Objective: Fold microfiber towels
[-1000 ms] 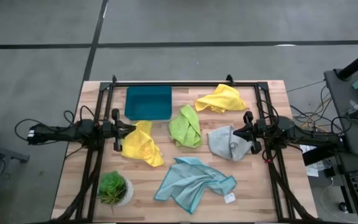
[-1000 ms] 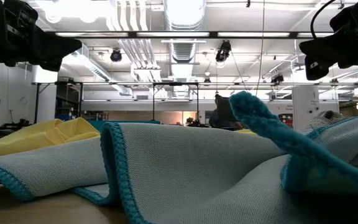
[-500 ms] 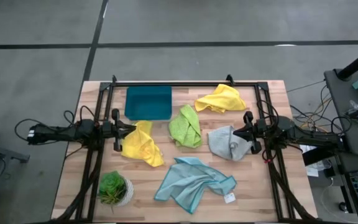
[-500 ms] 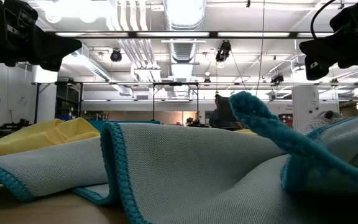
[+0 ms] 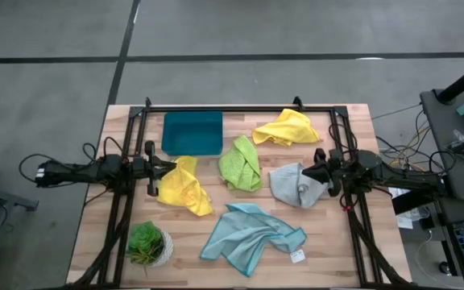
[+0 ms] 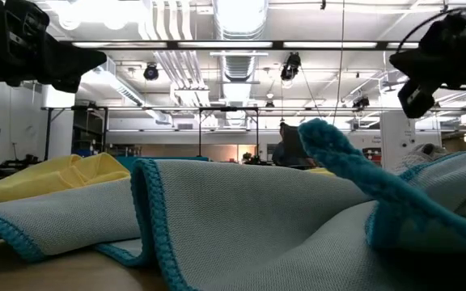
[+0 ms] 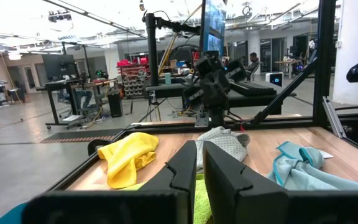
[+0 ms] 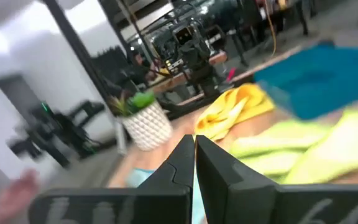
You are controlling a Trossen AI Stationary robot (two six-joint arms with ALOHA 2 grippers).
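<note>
Right claw (image 5: 319, 171) shut, empty, over the grey towel (image 5: 294, 185) at 3 o'clock — nothing folded; you open, then pinch a corner.

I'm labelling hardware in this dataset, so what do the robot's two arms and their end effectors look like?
Both arms are dark, near-black, slim and jointed, with black cables looping along them. The left end effector and right end effector each end in two flat, blocky black fingers. No markings are legible.
</note>
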